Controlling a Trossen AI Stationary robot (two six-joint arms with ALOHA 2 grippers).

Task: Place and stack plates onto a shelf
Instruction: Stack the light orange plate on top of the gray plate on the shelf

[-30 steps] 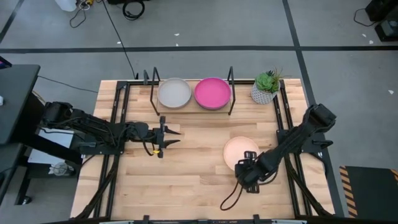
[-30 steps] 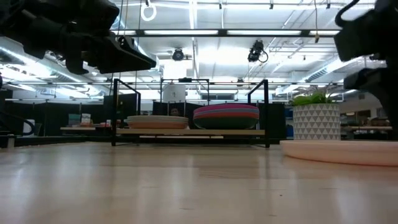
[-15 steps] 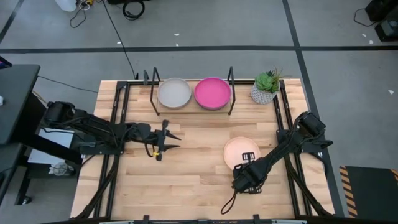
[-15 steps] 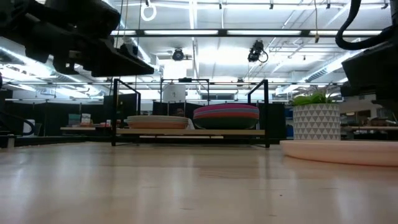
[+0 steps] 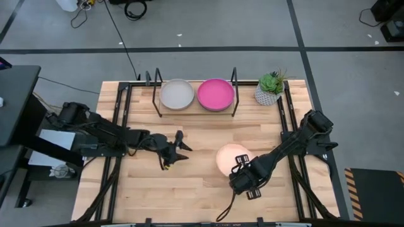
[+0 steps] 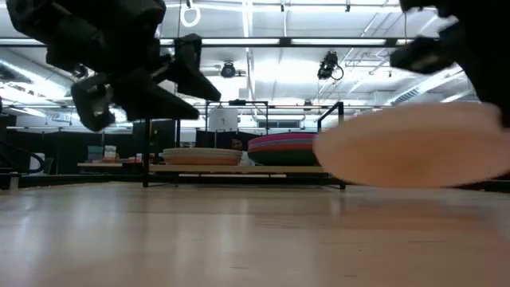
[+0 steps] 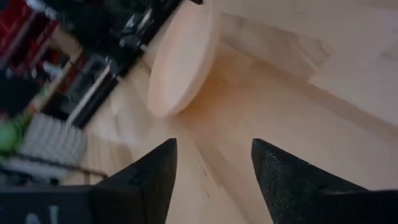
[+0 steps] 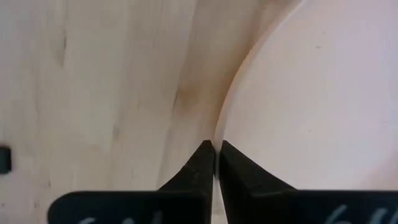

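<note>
A pale peach-cream plate (image 5: 231, 156) hangs above the right half of the table, with my right gripper (image 5: 242, 171) shut on its near rim. In the low view the plate (image 6: 414, 147) is clear of the wood. My left gripper (image 5: 178, 151) stands open over the table's middle left, pointing toward the plate (image 7: 183, 62) and touching nothing. At the far edge, the shelf (image 5: 196, 111) carries a stack topped by a grey plate (image 5: 177, 94) and a stack topped by a pink plate (image 5: 216, 94). My right gripper pinches the plate's rim (image 8: 219, 138) between its two fingers, on the side toward the table's near edge. The fingers come from above, pointing down. The plate is lifted clear of the table and juts out from the fingers toward the far edge, slightly tilted.
A potted plant (image 5: 270, 88) in a white pot stands at the far right, beside the shelf. Black rails (image 5: 120, 126) run along the table's left and right sides. Bare wood lies between the two grippers and the shelf.
My right gripper has taken hold of the plate's near rim and raised it off the table, carrying it a little toward the left. My left gripper has moved right toward the plate and rolled about its own axis.
</note>
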